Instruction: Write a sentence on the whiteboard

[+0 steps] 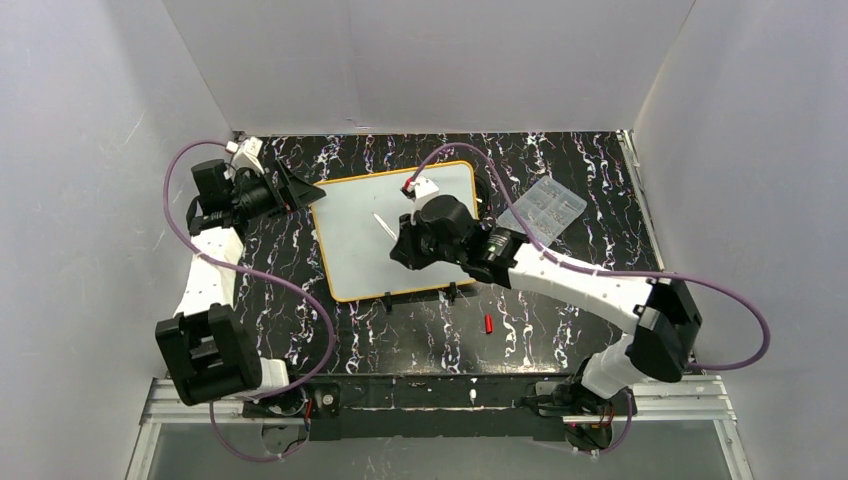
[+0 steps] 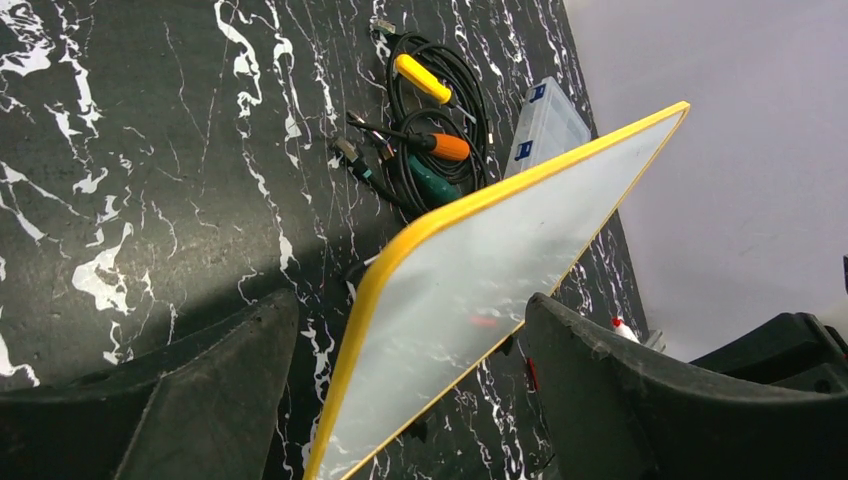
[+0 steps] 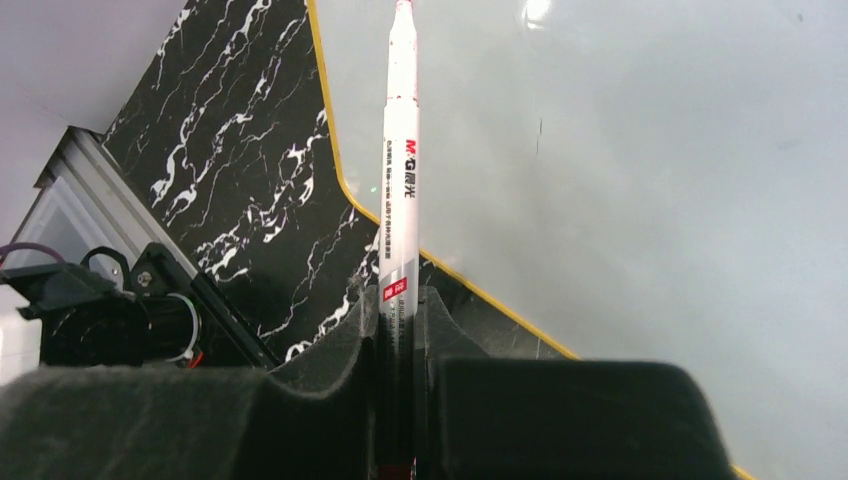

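Note:
The whiteboard (image 1: 355, 255), white with an orange-yellow rim, stands at a slant on the black marble table. No red letters of the sentence show on it. My right gripper (image 1: 407, 243) is over the board's middle, shut on a white marker (image 1: 383, 224) that points to the far left. In the right wrist view the marker (image 3: 403, 150) sticks out from the shut gripper (image 3: 400, 300) over the whiteboard (image 3: 620, 180); I cannot tell whether its tip touches. My left gripper (image 1: 303, 190) is open at the board's far left corner. In the left wrist view this gripper (image 2: 410, 305) straddles the whiteboard's rim (image 2: 365, 330).
A clear plastic parts box (image 1: 545, 207) lies right of the board. A red marker cap (image 1: 489, 323) lies on the table near the front. Coiled cables and screwdrivers (image 2: 430, 130) lie beyond the board. Two black clips (image 1: 388, 300) sit on its near edge.

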You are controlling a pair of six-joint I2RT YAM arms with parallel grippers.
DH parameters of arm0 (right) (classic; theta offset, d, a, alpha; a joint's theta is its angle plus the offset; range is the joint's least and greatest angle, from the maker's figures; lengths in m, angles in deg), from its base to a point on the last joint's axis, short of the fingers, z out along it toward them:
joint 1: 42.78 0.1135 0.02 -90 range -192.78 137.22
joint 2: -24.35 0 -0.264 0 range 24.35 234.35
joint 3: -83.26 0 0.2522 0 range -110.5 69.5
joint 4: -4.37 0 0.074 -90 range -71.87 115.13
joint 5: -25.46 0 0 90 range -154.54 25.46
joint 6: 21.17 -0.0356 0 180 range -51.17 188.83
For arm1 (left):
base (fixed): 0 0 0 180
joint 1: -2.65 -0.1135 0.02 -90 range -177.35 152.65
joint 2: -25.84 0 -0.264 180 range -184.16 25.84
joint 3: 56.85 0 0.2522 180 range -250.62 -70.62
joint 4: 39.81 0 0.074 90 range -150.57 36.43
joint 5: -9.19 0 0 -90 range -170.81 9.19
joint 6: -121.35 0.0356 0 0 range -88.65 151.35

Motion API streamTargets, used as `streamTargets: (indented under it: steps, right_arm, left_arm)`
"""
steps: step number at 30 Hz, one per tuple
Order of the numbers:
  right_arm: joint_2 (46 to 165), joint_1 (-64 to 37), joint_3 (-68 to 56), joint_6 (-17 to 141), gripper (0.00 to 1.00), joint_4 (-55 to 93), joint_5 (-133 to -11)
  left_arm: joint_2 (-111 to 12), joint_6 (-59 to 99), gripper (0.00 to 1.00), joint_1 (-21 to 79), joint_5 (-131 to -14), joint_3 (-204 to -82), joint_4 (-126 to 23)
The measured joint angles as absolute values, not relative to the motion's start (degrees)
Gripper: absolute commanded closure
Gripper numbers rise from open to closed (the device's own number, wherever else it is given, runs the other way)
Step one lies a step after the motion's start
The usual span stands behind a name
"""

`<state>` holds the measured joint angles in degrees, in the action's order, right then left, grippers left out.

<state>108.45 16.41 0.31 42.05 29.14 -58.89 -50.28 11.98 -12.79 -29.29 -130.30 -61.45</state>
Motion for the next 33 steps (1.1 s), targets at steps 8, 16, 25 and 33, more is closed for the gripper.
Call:
streamTargets:
  steps: [8, 16, 25, 33]
  right_arm:
    - [115.7, 16.5, -5.6, 42.1, 0.99, 28.6, -60.2]
    - [116.8, 16.5, -6.6, 42.1, 0.99, 28.6, -60.6]
    - [116.8, 16.7, -6.6, 42.1, 0.99, 28.7, -60.4]
    - [116.8, 17.3, -6.6, 42.1, 0.99, 28.7, -60.1]
  left_arm:
    - [-55.4, 9.0, 0.22, -12.8, -26.0, -130.2, -55.5]
    - [-55.2, 8.3, 0.31, -10.4, -22.2, -129.4, -51.7]
    - [-52.9, 10.8, 0.37, -7.3, -21.0, -127.4, -52.0]
    - [-52.5, 13.0, 0.38, -5.3, -22.6, -127.4, -54.7]
